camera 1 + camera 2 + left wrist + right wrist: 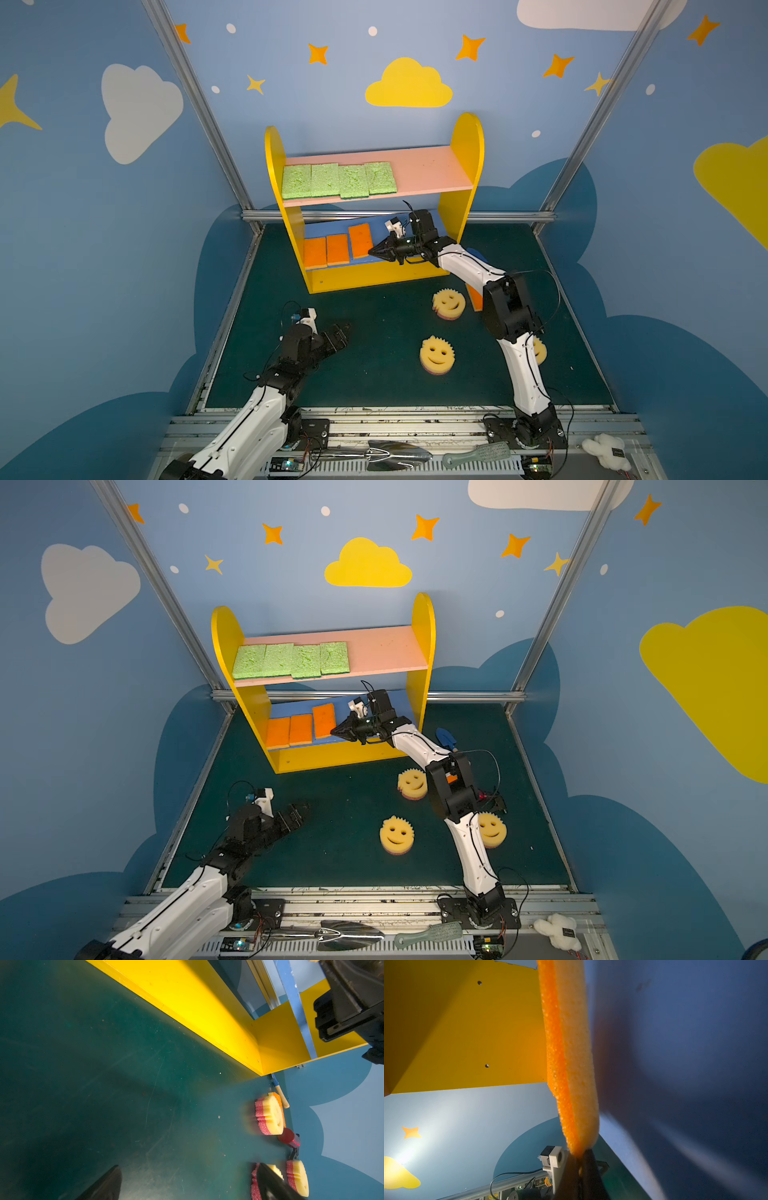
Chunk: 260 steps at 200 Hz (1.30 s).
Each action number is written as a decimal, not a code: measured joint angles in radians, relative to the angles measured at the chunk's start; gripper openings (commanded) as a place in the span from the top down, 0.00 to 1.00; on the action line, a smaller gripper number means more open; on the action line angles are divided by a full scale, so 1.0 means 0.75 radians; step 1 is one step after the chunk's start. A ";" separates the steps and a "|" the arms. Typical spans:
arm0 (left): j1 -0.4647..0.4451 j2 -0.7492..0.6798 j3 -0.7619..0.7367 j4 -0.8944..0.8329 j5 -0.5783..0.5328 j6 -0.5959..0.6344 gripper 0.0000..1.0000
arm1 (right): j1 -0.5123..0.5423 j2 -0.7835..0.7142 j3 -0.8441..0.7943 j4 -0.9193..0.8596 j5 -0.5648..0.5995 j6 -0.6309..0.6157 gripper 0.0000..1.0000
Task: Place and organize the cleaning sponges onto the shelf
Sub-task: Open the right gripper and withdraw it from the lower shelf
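Right wrist cam, right pincer (580,1154) nipping orange sponge (571,1053), at shelf (467,1032)

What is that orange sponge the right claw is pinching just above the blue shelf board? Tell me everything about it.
The orange sponge is a rectangle, a rough orange layer over softer yellow foam. It is held just above the shelf's blue lower board, askew, apart from two neat matching neighbours. The right gripper, shut, pinches its near edge.

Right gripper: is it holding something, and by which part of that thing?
Yes. The right gripper is shut on an orange-topped sponge, pinching it flat across its thickness at the end nearest the robot.
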 measured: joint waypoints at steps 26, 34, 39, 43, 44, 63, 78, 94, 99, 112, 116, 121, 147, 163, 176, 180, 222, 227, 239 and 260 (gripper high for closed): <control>0.001 0.001 0.000 0.000 0.001 0.000 0.01 | 0.004 0.014 0.007 -0.017 -0.016 0.001 1.00; 0.001 0.002 0.000 0.000 0.001 0.000 0.01 | 0.005 0.021 0.014 -0.020 -0.023 0.000 1.00; 0.001 0.003 0.000 0.001 0.001 0.000 0.01 | 0.007 0.026 0.022 -0.024 -0.030 0.000 1.00; 0.001 0.004 0.000 0.000 0.001 0.000 0.00 | 0.008 0.032 0.030 -0.026 -0.033 0.000 1.00; 0.001 0.004 0.000 0.001 0.001 0.000 0.00 | 0.008 0.032 0.031 -0.026 -0.033 -0.001 1.00; 0.001 0.010 0.000 0.000 0.001 0.000 0.00 | 0.016 0.054 0.069 -0.037 -0.044 -0.001 1.00; 0.002 0.011 0.000 0.000 0.001 0.001 0.01 | 0.022 0.059 0.078 -0.041 -0.047 -0.001 0.99; 0.003 0.011 0.000 0.000 0.001 0.001 0.00 | 0.022 0.059 0.082 -0.044 -0.050 -0.002 0.88; 0.003 0.011 0.000 0.000 0.001 0.001 0.01 | 0.022 0.059 0.084 -0.046 -0.051 -0.001 0.83; 0.003 0.010 0.000 0.000 0.001 0.002 0.00 | 0.022 0.059 0.086 -0.051 -0.052 -0.007 0.75; 0.003 0.010 0.000 -0.001 0.001 0.003 0.00 | 0.022 0.059 0.087 -0.052 -0.052 -0.011 0.73; 0.003 0.009 0.000 -0.001 0.001 0.003 0.01 | 0.022 0.059 0.087 -0.056 -0.051 -0.015 0.70; 0.003 0.004 0.000 -0.001 0.002 0.003 0.00 | 0.022 0.059 0.089 -0.080 -0.049 -0.036 0.61; 0.003 -0.005 0.000 -0.005 0.005 0.003 0.01 | 0.022 0.058 0.090 -0.083 -0.051 -0.043 0.58; 0.004 -0.016 0.000 -0.012 0.009 0.003 0.01 | 0.022 0.058 0.092 -0.084 -0.052 -0.048 0.55; 0.004 -0.021 0.000 -0.014 0.011 0.003 0.01 | 0.022 0.057 0.092 -0.084 -0.052 -0.049 0.54; 0.004 -0.092 0.000 -0.057 0.026 -0.002 0.00 | 0.021 0.013 0.057 -0.113 -0.030 -0.098 0.45; 0.004 -0.104 0.000 -0.063 0.027 -0.003 0.00 | 0.020 0.001 0.046 -0.119 -0.026 -0.102 0.44; 0.004 -0.129 0.000 -0.081 0.032 -0.006 0.00 | 0.018 -0.029 0.012 -0.140 -0.016 -0.123 0.43; 0.004 -0.160 0.001 -0.111 0.039 -0.010 0.00 | 0.016 -0.091 -0.049 -0.186 0.025 -0.168 0.42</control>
